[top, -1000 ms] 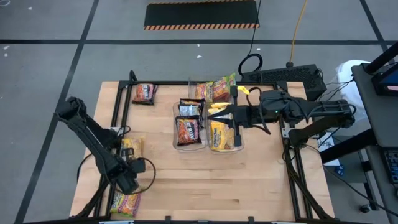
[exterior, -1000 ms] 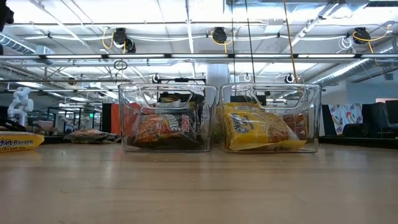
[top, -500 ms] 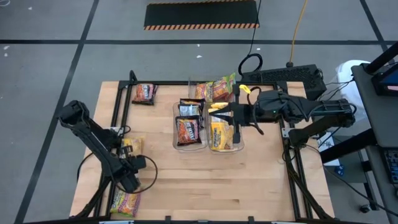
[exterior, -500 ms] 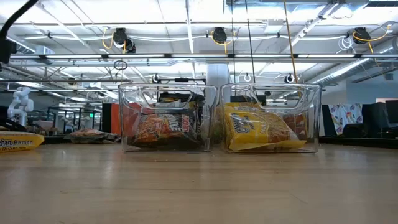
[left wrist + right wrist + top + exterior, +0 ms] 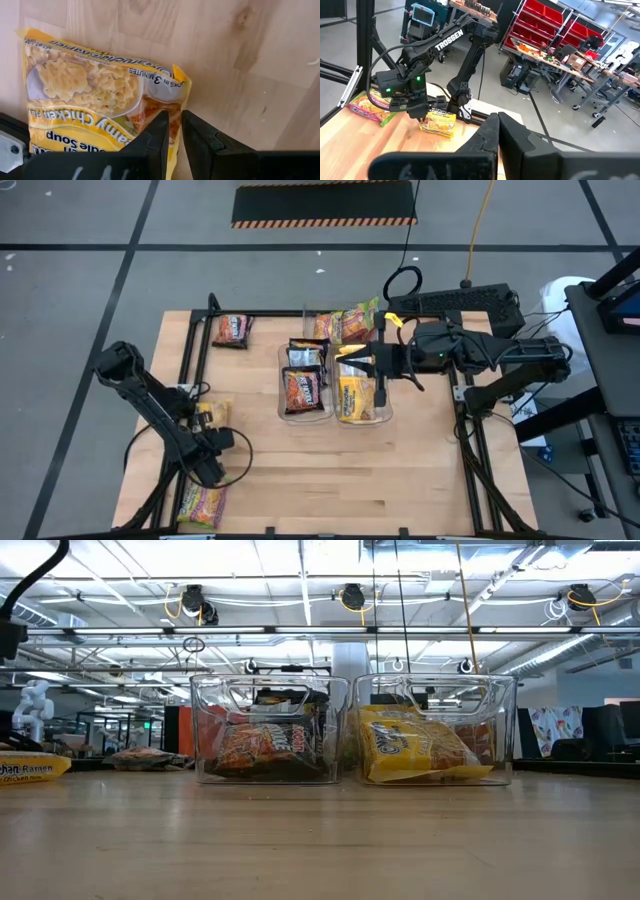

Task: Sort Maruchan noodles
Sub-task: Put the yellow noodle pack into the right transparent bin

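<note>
**A:** Where do the Maruchan noodles lie?

**B:** Scattered. The yellow creamy chicken packet (image 5: 95, 107) sits at the left of the worktop (image 5: 400, 470) in the high view, partly under the left pincer (image 5: 171, 131). The wrist view shows the two dark fingers close together with a thin gap, their tips right over the packet's corner edge. Whether they actually pinch the plastic I cannot tell.

**A:** And the rest?

**B:** In the centre, the left clear bin (image 5: 268, 730) holds dark brown-orange packets (image 5: 303, 388), and the right clear bin (image 5: 436, 728) holds yellow packets (image 5: 355, 398). Their rear contents are hard to make out through the walls in the low view. A pink-green packet (image 5: 201, 505) lies at the lower left, near the worktop's edge. Another dark packet (image 5: 231, 330) lies at the upper left, and a small heap of packets (image 5: 348, 323) sits in a third clear bin just behind the two bins.

**A:** The right arm?

**B:** Its right pincer (image 5: 372, 365) hangs over the right bin, fingers pressed shut with nothing between them. In its wrist view the fingers fill the bottom, hiding the bins beneath.

**A:** Anything cut off?

**B:** In the low view only the end of the yellow packet shows at the left border.
</note>
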Action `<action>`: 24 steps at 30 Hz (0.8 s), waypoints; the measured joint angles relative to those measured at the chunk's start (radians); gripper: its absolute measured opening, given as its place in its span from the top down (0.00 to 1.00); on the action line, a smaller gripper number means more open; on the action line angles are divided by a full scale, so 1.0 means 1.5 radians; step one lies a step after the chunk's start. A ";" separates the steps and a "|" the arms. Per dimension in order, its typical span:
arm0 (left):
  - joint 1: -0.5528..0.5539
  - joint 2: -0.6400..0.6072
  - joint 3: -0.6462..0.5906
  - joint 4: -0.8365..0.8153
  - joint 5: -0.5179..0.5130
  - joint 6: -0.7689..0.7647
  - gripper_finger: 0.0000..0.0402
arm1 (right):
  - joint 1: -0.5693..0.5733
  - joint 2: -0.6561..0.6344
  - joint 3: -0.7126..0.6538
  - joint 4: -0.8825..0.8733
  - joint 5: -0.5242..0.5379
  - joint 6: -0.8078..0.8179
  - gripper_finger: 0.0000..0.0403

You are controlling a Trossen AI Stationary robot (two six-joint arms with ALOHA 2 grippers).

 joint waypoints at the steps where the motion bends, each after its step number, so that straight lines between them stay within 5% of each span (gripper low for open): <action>1: 0.000 0.000 -0.002 0.002 0.000 0.004 0.85 | 0.000 0.000 0.000 0.000 0.000 0.000 1.00; 24: 0.003 -0.002 -0.061 0.110 -0.009 0.011 0.87 | 0.000 0.000 0.000 0.000 0.000 -0.013 1.00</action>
